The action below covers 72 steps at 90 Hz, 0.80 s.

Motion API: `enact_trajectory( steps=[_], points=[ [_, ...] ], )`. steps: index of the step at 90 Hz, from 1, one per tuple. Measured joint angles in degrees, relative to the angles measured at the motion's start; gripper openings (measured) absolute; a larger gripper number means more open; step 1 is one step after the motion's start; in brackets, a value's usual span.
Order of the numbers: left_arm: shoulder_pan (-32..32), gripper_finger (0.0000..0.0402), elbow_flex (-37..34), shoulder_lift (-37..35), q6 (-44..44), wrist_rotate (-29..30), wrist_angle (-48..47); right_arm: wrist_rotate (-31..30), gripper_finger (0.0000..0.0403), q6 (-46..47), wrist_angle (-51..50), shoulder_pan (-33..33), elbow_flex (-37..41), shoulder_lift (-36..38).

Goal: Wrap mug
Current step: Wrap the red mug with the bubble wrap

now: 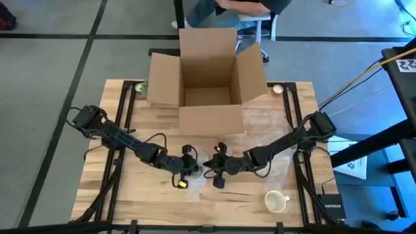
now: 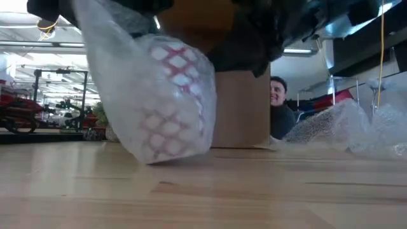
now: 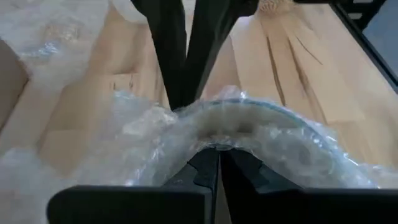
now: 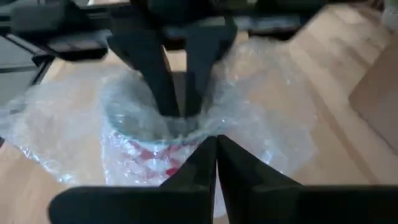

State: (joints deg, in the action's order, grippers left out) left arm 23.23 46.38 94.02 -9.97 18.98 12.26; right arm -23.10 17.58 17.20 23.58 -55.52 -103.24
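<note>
A mug with a red lattice pattern (image 2: 168, 95), already enclosed in bubble wrap (image 2: 137, 124), is found at the left centre of the low view, its lowest edge at or just above the wooden table (image 2: 254, 191); contact cannot be confirmed. In the high view the bundle lies at lower centre, between the two grippers. The left gripper (image 3: 214, 158) and the right gripper (image 4: 214, 146) are each seen pinched together on the wrap at the mug's rim from opposite sides, apparently so that the film is kept gathered over the opening. An open cardboard box (image 1: 209, 78) stands at upper centre, judged to be the destination for packing. A second, bare mug (image 1: 276, 201) sits at lower right, well apart. Loose bubble wrap (image 2: 346, 130) is noted at the right of the low view.
</note>
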Motion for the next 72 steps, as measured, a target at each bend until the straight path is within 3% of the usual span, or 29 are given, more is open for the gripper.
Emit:
enact_trajectory(
  steps=[20, 30, 55, 72],
  points=[
    [0.15, 0.0, -0.06, 0.07, 0.03, -0.73, 0.39, -2.31, 0.0, 1.98, -15.51, 0.18, -1.65, 1.05],
    [0.43, 0.0, -0.1, 0.08, 0.07, -0.85, 0.5, -2.5, 0.0, 2.01, -17.76, -0.8, -2.44, 1.62],
    [0.73, 0.0, -0.17, 0.11, 0.13, -1.54, 1.09, 2.54, 0.0, 3.71, -4.36, 1.15, -2.44, -6.07],
    [0.92, 0.0, -0.17, 0.06, 2.51, -5.86, 1.88, 2.26, 0.0, 4.58, -4.34, 3.2, -7.28, -11.03]
  ],
)
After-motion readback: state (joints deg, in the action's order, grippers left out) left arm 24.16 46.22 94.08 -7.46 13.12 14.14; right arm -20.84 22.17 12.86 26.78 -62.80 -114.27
